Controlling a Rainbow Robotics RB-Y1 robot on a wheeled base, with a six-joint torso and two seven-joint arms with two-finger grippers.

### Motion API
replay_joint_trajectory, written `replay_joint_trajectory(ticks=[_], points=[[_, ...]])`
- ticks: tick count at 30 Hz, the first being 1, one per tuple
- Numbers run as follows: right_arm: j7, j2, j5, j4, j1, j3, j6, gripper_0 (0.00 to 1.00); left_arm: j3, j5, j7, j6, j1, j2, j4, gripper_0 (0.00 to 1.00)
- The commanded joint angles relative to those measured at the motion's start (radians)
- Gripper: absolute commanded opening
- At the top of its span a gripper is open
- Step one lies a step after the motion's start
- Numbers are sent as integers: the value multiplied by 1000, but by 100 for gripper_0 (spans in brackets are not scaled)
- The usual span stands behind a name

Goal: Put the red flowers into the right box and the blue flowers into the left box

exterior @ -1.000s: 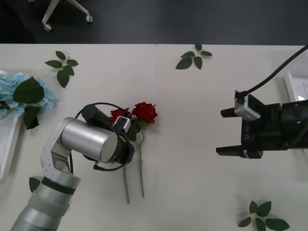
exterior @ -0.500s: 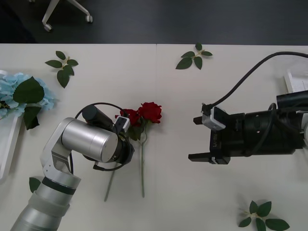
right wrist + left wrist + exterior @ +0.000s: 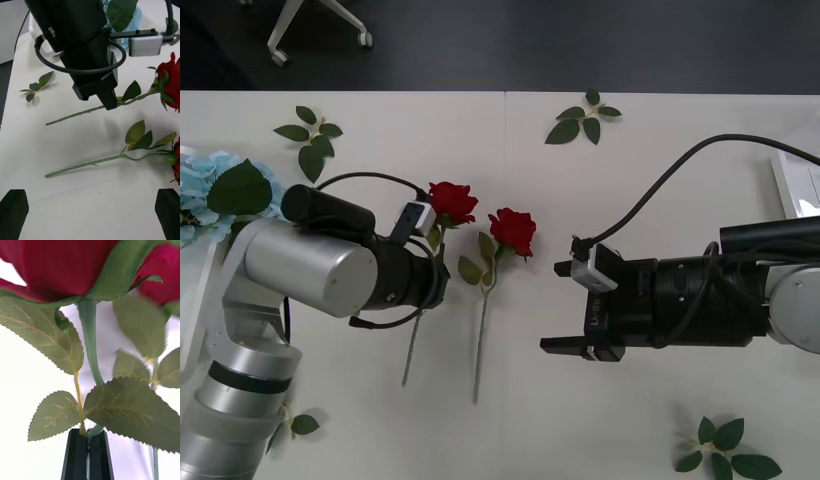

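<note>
Front view: left gripper (image 3: 432,262) at table centre-left, fingers pressed together on stem of one of the red flowers (image 3: 450,201), just below its leaves. Bloom of that rose pointing away from robot, stem tail slanting back toward robot and to its left. Second rose (image 3: 513,231) lying flat on white table (image 3: 600,200), just to the right of the held one, bloom beside the first, stem running back toward robot. Right gripper (image 3: 563,305) high over table immediately right of second rose, fingers spread wide apart, nothing between them, not touching either flower.

Left wrist view: two black fingers (image 3: 87,455) closed flush with green stem pinched between them; serrated leaves and red bloom directly ahead.

Right wrist view: both fingertips (image 3: 14,208) at opposite corners, fully apart, empty. Loose rose stem lying across table ahead of them, held rose beyond it under left gripper.

Blue flowers (image 3: 220,195) at far left table edge, resting over rim of left box (image 3: 200,300), large dark leaf on top. Right box (image 3: 792,178) partly seen at far right edge. Green leaf sprigs (image 3: 308,135) scattered on table, well apart from both roses.
</note>
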Motion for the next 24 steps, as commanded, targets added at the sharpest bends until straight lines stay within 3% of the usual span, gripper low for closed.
replay_joint_trajectory(ticks=[1, 6, 14, 24], points=[[39, 17, 0, -4, -6, -11, -10, 100, 57, 108, 20, -8, -21, 65, -79, 0], [39, 19, 0, -4, -6, -11, -21, 100, 154, 286, -41, -8, 0, 88, -134, 0], [39, 22, -1, -4, -6, -11, -24, 100, 413, 771, -417, -8, 97, 79, -145, 0], [39, 51, -15, -4, -1, -11, -24, 100, 485, 1180, -780, -22, 174, 79, -145, 0]])
